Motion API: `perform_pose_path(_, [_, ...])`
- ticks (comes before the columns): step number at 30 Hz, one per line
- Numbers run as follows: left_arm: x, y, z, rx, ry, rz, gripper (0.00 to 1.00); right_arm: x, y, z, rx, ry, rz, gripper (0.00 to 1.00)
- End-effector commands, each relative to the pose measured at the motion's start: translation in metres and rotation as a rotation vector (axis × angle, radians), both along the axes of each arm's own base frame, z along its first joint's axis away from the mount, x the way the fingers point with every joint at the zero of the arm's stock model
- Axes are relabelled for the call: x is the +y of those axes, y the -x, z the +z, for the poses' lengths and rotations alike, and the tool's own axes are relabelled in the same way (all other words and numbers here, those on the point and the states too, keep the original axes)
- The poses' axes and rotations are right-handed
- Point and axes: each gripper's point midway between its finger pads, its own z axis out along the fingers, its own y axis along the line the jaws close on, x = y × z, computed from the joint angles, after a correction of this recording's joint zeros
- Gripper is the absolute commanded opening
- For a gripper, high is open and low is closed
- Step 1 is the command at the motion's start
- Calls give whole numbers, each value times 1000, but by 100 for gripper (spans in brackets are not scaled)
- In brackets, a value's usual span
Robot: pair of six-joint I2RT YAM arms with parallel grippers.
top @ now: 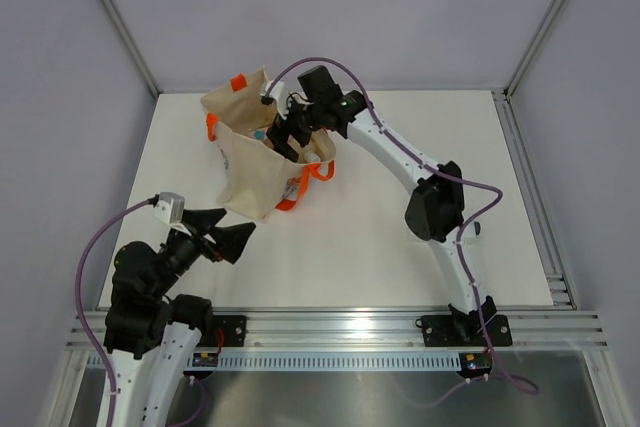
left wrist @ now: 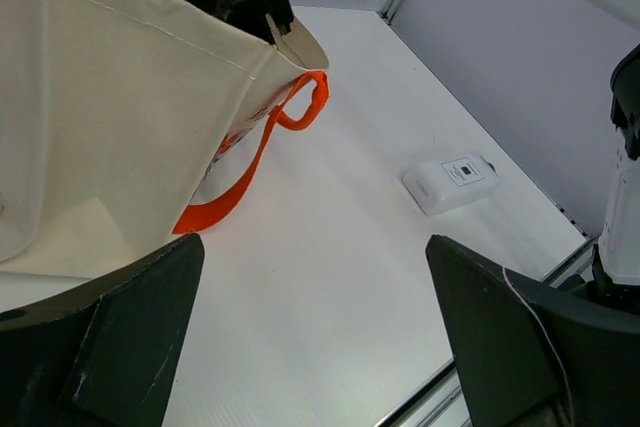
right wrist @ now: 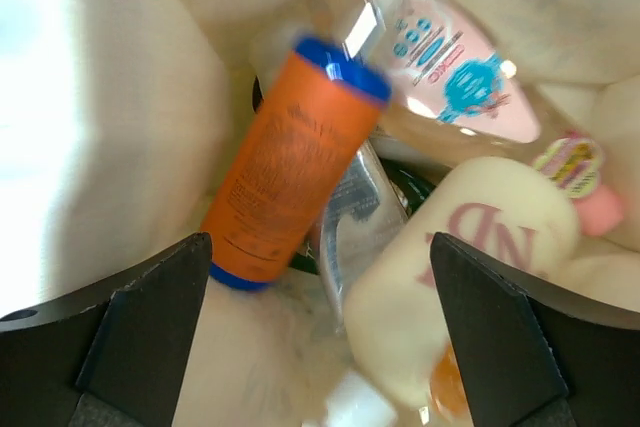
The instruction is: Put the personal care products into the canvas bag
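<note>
At least five products show inside the bag (top: 250, 172) in the right wrist view, among them an orange bottle (right wrist: 290, 167) leaning on the cloth wall, a silver tube (right wrist: 355, 217) beside it, a peach bottle (right wrist: 460, 87) behind, and a cream bottle (right wrist: 470, 257) in front. The green one cannot be made out; it may lie under the others. The flat white one is seen outside the bag.

The right gripper (right wrist: 318, 247) hangs in the bag mouth with its fingers apart and nothing between them. The left gripper (left wrist: 315, 247) sits high over the table (top: 400, 267), near the bag's front side, also spread and empty.

The main risk is probably the way out. The bag is soft cloth, and the right fingers sit close inside its rim. A slanted lift could catch the rim or the orange handle (left wrist: 245, 182) and drag the bag over, spilling the bottles. The orange bottle looks blurred, so it may not have settled; a knock from a finger could shove it against the wall and push the bag out of shape. A straight rise would likely be safest.

A forward move by the left arm could press into the cloth or snag the handle loop lying on the table.

A small white bottle (left wrist: 450, 182) lies on the table well apart from the bag, to its right. The right arm's long reach across the table crowds the space to the right of the bag.
</note>
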Motion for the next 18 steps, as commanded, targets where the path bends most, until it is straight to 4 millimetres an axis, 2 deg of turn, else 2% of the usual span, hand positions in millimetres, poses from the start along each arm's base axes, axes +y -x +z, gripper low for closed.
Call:
perform_pose_path(1, [-6,8,20,-67,12,-52,99,-29,21,128,-171,-137,8,100])
perform_pose_path(2, [-7,9,21,-68,11,-57,99,-42,28,156,-215,-162,8,99])
perform_pose_path(3, [-8,9,21,-68,11,-65,99,-59,25,154,-214,-147,-9,100])
perform_pose_path(4, [-9,9,23,-72,12,-71,99,-70,30,157,-230,-138,17,99])
perform_pose_path(5, [-9,10,25,-76,11,-74,99,-88,41,177,-267,-153,26,100])
perform_pose_path(6, [-9,9,24,-76,9,-75,99,-101,49,160,-228,-123,41,100])
perform_pose_path(7, [-11,10,26,-80,10,-84,99,-123,51,150,-213,-100,58,99])
perform_pose_path(8, [-11,10,27,-80,10,-88,99,-141,65,161,-232,-101,61,99])
perform_pose_path(9, [-12,10,27,-80,10,-92,99,-156,75,137,-171,-64,68,99])
perform_pose_path(10, [-13,10,27,-83,10,-101,99,-181,87,120,-127,-21,97,100])
perform_pose_path(11, [-15,10,26,-75,14,-111,99,-197,104,122,-135,-5,111,100])
perform_pose_path(12, [-17,11,25,-70,17,-127,99,-213,119,93,-62,43,109,100])
perform_pose_path(13, [-19,10,25,-75,22,-141,99,-236,131,75,-31,120,110,99])
perform_pose_path(14, [-21,11,25,-70,30,-154,99,-251,144,72,-50,158,97,100])
perform_pose_path(15, [-26,10,19,-46,33,-181,99,-268,161,38,14,226,101,99])
perform_pose_path(16, [-28,9,19,-44,43,-194,99,-288,165,20,14,318,71,99])
perform_pose_path(17, [-30,8,18,-37,47,-206,99,-309,185,-5,32,380,49,99])
perform_pose_path(18, [-33,6,13,-22,51,-227,99,-327,177,-17,-47,465,25,100])
